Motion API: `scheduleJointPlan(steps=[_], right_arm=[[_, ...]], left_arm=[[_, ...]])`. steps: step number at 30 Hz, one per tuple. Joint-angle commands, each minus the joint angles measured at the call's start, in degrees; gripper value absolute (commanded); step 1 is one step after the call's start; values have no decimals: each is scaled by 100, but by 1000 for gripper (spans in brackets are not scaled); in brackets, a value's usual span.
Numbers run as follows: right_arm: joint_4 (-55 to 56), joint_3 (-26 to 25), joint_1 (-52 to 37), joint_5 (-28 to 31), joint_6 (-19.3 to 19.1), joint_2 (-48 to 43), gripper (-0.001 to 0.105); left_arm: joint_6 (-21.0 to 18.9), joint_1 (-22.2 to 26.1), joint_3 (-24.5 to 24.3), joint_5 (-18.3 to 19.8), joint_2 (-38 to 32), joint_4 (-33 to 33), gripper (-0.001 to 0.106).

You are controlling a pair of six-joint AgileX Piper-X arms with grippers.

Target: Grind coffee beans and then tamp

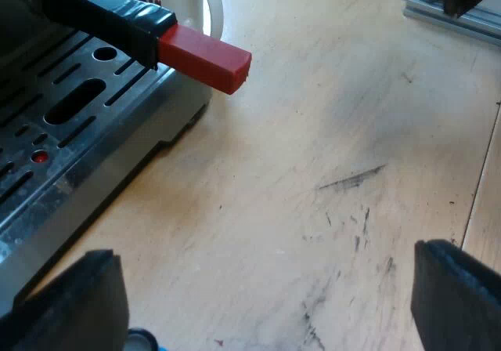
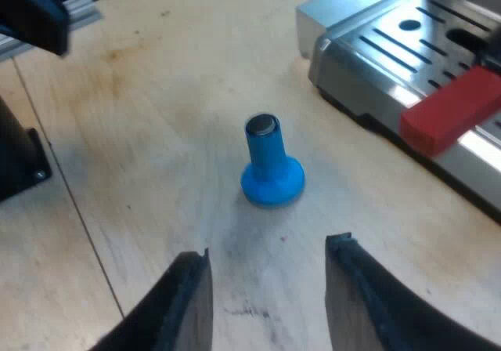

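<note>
Both hang apart and empty: your left claw [image 1: 266, 304] near the holder [image 1: 203, 56] locked in the machine [image 1: 70, 139], your right claw [image 2: 270, 304] over the untouched tamper [image 2: 270, 167] on the counter [image 2: 156, 132], tamping undone.

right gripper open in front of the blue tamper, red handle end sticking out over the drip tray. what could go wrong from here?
1. The tamper stands upright and free on the table. If the open right gripper closes off-centre on its stem, it could tip or skid.
2. The red handle end juts out over the drip tray edge, close to the tamper. A careless lift could knock it.
</note>
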Motion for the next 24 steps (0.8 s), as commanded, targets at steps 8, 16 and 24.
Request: scheduleJointPlan(steps=[8, 16, 24], right_arm=[[-1204, 350, 11, 883, 37, 740, 36], [-2334, 349, 11, 1225, 133, 1739, 36], [-3054, 349, 11, 1799, 766, 2528, 29]], left_arm=[[-6, -10, -15, 50, -3, -69, 75], [-6, -10, -15, 50, -3, -207, 75], [-6, -10, -15, 89, -3, -207, 75]])
